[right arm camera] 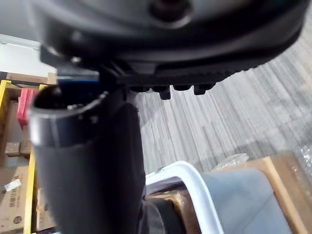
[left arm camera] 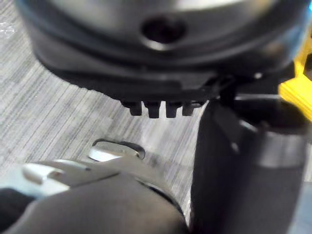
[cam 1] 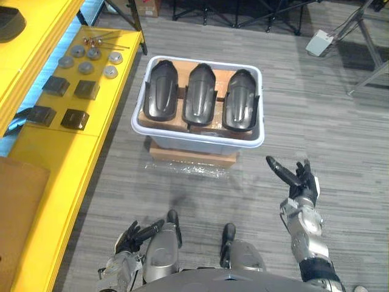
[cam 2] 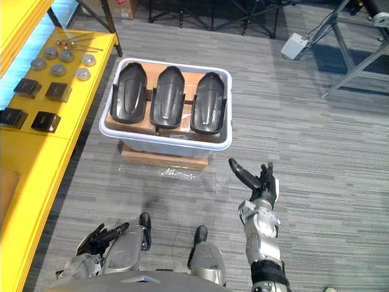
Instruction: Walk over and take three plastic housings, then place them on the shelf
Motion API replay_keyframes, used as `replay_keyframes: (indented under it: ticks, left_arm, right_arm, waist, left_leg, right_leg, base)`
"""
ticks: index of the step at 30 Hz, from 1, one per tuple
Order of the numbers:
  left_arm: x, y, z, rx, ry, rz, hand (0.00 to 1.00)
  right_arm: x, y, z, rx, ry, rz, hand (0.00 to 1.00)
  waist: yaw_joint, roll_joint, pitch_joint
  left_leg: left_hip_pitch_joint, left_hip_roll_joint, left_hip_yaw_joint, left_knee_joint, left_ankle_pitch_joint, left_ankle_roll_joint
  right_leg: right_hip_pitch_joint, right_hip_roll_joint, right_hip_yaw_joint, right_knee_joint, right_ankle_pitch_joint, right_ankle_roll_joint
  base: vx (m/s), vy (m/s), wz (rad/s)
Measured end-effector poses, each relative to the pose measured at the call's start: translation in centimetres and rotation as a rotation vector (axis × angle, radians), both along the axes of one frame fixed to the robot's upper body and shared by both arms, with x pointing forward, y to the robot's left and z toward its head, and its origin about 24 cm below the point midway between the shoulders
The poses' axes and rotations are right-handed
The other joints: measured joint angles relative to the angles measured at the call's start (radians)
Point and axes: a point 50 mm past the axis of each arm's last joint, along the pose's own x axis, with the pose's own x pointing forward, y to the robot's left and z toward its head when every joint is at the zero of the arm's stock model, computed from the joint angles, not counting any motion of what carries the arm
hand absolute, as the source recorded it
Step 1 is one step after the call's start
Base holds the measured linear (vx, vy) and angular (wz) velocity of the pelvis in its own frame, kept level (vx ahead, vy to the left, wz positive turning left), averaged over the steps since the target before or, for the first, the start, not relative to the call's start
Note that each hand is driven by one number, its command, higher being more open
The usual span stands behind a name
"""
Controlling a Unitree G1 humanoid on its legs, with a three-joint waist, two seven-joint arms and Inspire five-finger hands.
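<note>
Three dark plastic housings (cam 1: 200,94) lie side by side in a white bin (cam 1: 255,141) on the grey floor ahead of me. The bin rests on a flat cardboard box (cam 1: 191,156). My right hand (cam 1: 302,182) is raised to the right of the bin and nearer to me, fingers straight, thumb pointing toward the bin, holding nothing. My left hand (cam 1: 132,236) hangs low at the lower left with relaxed fingers, empty. The yellow shelf (cam 1: 61,164) runs along the left side.
On the shelf lie several dark square parts (cam 1: 75,118), round metal discs (cam 1: 86,67) and some screws. A brown board (cam 1: 18,213) sits on the shelf's near end. Stands and a white box (cam 1: 320,42) are at the back right. Open floor surrounds the bin.
</note>
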Motion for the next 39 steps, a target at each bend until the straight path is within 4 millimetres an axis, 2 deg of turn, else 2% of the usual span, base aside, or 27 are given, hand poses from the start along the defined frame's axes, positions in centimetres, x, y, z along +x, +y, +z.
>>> replay_keyframes:
  ticks: [1, 4, 6, 7, 9, 11, 13, 17, 19, 21, 23, 26, 28, 36, 39]
  left_arm:
    - [0.6, 0.0, 0.2, 0.001, -0.017, -0.001, 1.00]
    - [1.3, 0.1, 0.6, 0.005, -0.050, -0.004, 1.00]
    - [1.6, 0.1, 0.7, 0.002, -0.064, -0.003, 1.00]
    - [1.7, 0.1, 0.7, 0.002, -0.067, -0.003, 1.00]
    - [2.5, -0.1, 0.9, -0.006, -0.083, -0.003, 1.00]
    - [2.9, -0.3, 1.0, -0.024, -0.095, 0.010, 1.00]
    - [3.6, -0.6, 1.2, -0.038, -0.108, 0.011, 1.00]
    - [3.9, -1.3, 1.2, -0.060, -0.127, 0.011, 1.00]
    - [4.3, -1.9, 1.2, -0.075, -0.139, 0.001, 1.00]
    - [4.5, -2.4, 1.2, -0.097, -0.143, -0.001, 1.00]
    - [4.7, -3.0, 1.1, -0.112, -0.147, -0.010, 1.00]
    - [4.7, -3.5, 1.1, -0.127, -0.155, -0.012, 1.00]
    - [4.8, -3.9, 1.1, -0.142, -0.168, -0.013, 1.00]
    - [5.1, -4.4, 1.2, -0.180, -0.185, -0.010, 1.00]
    - [5.1, -4.5, 1.2, -0.193, -0.193, 0.004, 1.00]
  right_arm:
    - [1.2, -0.6, 1.2, -0.027, -0.031, 0.003, 1.00]
    - [3.5, -2.1, 4.1, -0.088, -0.101, -0.007, 1.00]
    - [5.6, -3.8, 7.2, -0.118, -0.165, -0.039, 1.00]
    - [6.1, -4.2, 8.0, -0.130, -0.174, -0.044, 1.00]
    - [7.5, -5.9, 10.9, -0.182, -0.193, -0.081, 1.00]
    - [8.4, -6.8, 12.6, -0.203, -0.185, -0.127, 1.00]
    - [8.7, -8.0, 13.5, -0.209, -0.150, -0.188, 1.00]
    - [9.1, -9.8, 15.1, -0.221, -0.108, -0.255, 1.00]
    - [9.1, -11.3, 17.3, -0.248, -0.109, -0.289, 1.00]
    - [9.2, -12.0, 18.6, -0.270, -0.097, -0.301, 1.00]
    - [9.0, -12.6, 19.0, -0.294, -0.074, -0.309, 1.00]
    - [9.4, -12.6, 19.6, -0.305, -0.050, -0.300, 1.00]
    - [9.4, -12.8, 20.6, -0.339, -0.045, -0.302, 1.00]
    - [9.8, -13.0, 22.0, -0.425, 0.075, -0.279, 1.00]
    - [9.8, -13.2, 21.5, -0.446, 0.166, -0.284, 1.00]
  waist:
    - [0.008, 0.000, 0.025]
    - [0.026, -0.001, 0.042]
    - [0.029, 0.002, 0.046]
    - [0.029, 0.003, 0.049]
    - [0.031, 0.015, 0.063]
    - [0.039, 0.023, 0.072]
    - [0.058, 0.036, 0.086]
    - [0.058, 0.062, 0.106]
    - [0.064, 0.097, 0.124]
    - [0.074, 0.118, 0.129]
    - [0.081, 0.135, 0.130]
    - [0.085, 0.143, 0.129]
    - [0.087, 0.160, 0.133]
    - [0.112, 0.177, 0.130]
    - [0.124, 0.178, 0.130]
  left_leg:
    - [-0.005, 0.000, -0.008, 0.004, -0.001, 0.002]
    - [-0.038, -0.001, -0.012, 0.008, 0.004, 0.012]
    - [-0.071, -0.005, -0.020, 0.017, 0.009, 0.018]
    - [-0.075, -0.006, -0.022, 0.017, 0.010, 0.019]
    - [-0.104, -0.017, -0.040, 0.023, 0.021, 0.026]
    - [-0.129, -0.020, -0.043, 0.029, 0.025, 0.029]
    - [-0.141, -0.022, -0.049, 0.036, 0.027, 0.031]
    - [-0.172, -0.045, -0.079, 0.050, 0.030, 0.037]
    - [-0.195, -0.056, -0.084, 0.059, 0.036, 0.045]
    - [-0.206, -0.062, -0.085, 0.069, 0.036, 0.046]
    - [-0.210, -0.071, -0.092, 0.072, 0.040, 0.050]
    - [-0.225, -0.082, -0.099, 0.076, 0.045, 0.049]
    - [-0.244, -0.086, -0.107, 0.089, 0.048, 0.048]
    - [-0.285, -0.090, -0.122, 0.105, 0.062, 0.039]
    - [-0.306, -0.092, -0.130, 0.106, 0.070, 0.033]
  right_leg:
    - [0.002, 0.002, -0.001, 0.001, 0.002, 0.001]
    - [-0.027, 0.003, -0.003, 0.001, 0.012, 0.000]
    - [-0.052, 0.001, -0.010, 0.005, 0.016, -0.002]
    - [-0.056, 0.000, -0.012, 0.007, 0.016, -0.002]
    - [-0.080, -0.008, -0.031, 0.026, 0.013, -0.005]
    - [-0.106, -0.011, -0.034, 0.039, 0.012, -0.007]
    - [-0.119, -0.013, -0.039, 0.055, 0.008, -0.009]
    - [-0.155, -0.033, -0.060, 0.122, -0.029, -0.005]
    - [-0.191, -0.052, -0.066, 0.175, -0.046, -0.005]
    - [-0.210, -0.063, -0.066, 0.203, -0.058, 0.000]
    - [-0.223, -0.076, -0.068, 0.239, -0.076, 0.002]
    - [-0.257, -0.095, -0.069, 0.299, -0.105, 0.001]
    - [-0.280, -0.104, -0.074, 0.337, -0.121, -0.002]
    - [-0.342, -0.123, -0.082, 0.425, -0.161, -0.017]
    - [-0.374, -0.137, -0.083, 0.466, -0.181, -0.022]
  base:
    - [-0.07, 0.019, 0.19]
    - [-0.08, 0.025, 0.06]
    - [-0.04, 0.030, 0.09]
    - [-0.02, 0.024, 0.15]
    - [-0.02, 0.024, 0.21]
    - [-0.01, 0.023, 0.11]
    - [-0.01, 0.014, 0.09]
    - [-0.03, 0.011, 0.25]
    - [-0.04, 0.018, 0.15]
    - [-0.05, 0.026, 0.07]
    - [-0.04, 0.010, 0.13]
    - [-0.05, -0.015, 0.13]
    - [-0.04, -0.018, 0.12]
    - [-0.05, -0.026, 0.08]
    - [-0.05, -0.035, 0.10]
